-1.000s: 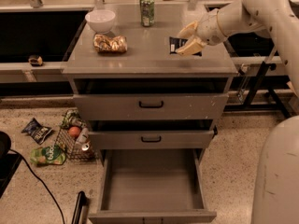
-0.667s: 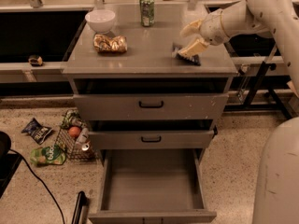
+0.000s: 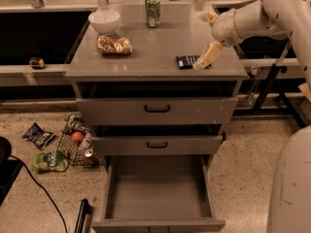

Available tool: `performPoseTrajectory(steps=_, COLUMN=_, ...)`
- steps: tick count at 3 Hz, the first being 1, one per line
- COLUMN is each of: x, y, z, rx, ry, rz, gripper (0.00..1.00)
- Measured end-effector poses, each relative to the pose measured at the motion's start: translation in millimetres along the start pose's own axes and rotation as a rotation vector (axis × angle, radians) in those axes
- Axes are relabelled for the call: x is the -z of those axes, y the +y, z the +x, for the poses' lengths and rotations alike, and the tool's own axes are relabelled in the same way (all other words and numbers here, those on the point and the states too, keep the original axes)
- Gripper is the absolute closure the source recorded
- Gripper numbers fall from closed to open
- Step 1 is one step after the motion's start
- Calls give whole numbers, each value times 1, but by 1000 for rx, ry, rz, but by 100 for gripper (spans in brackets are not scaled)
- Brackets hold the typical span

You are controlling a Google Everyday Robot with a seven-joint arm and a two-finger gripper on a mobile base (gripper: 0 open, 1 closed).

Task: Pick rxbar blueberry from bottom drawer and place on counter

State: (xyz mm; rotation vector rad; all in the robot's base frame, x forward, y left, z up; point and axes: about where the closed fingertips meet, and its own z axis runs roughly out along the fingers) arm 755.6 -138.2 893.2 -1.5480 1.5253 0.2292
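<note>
**Inspector A:** Where is the rxbar (image 3: 186, 61)?

**Inspector B:** It lies flat on the counter (image 3: 155, 52), toward the right near corner. The wrapper is dark and its lettering cannot be read.

**Inspector A:** And the gripper (image 3: 204, 39)?

**Inspector B:** It is over the counter's right edge, on the white arm (image 3: 252, 19) that reaches in from the right. Its two tan fingers stand well apart. The lower finger (image 3: 208, 56) slants down, with its tip just beside the bar's right end. The other finger points up toward the far side. The bar is not between them. Whether the lower tip touches the wrapper cannot be told.

**Inspector A:** What about the bottom drawer (image 3: 158, 223)?

**Inspector B:** It is pulled well out toward the near side, with its grey floor showing. The two drawers above it, with black handles, sit further in.

**Inspector A:** Anything else on the counter?

**Inspector B:** A white bowl (image 3: 104, 21) sits at the far left and a green can (image 3: 152, 10) at the far middle. A gold-brown bag (image 3: 114, 45) lies just near of the bowl. All three are well apart from the bar.

**Inspector A:** And the floor?

**Inspector B:** A wire basket (image 3: 73, 147) sits left of the cabinet, with a chip bag (image 3: 39, 136) beside it.
</note>
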Motion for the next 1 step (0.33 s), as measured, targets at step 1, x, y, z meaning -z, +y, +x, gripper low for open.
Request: performPoseTrajectory(steps=1, x=21, y=0, z=-3, rx=4, ry=16, rz=36, gripper=0)
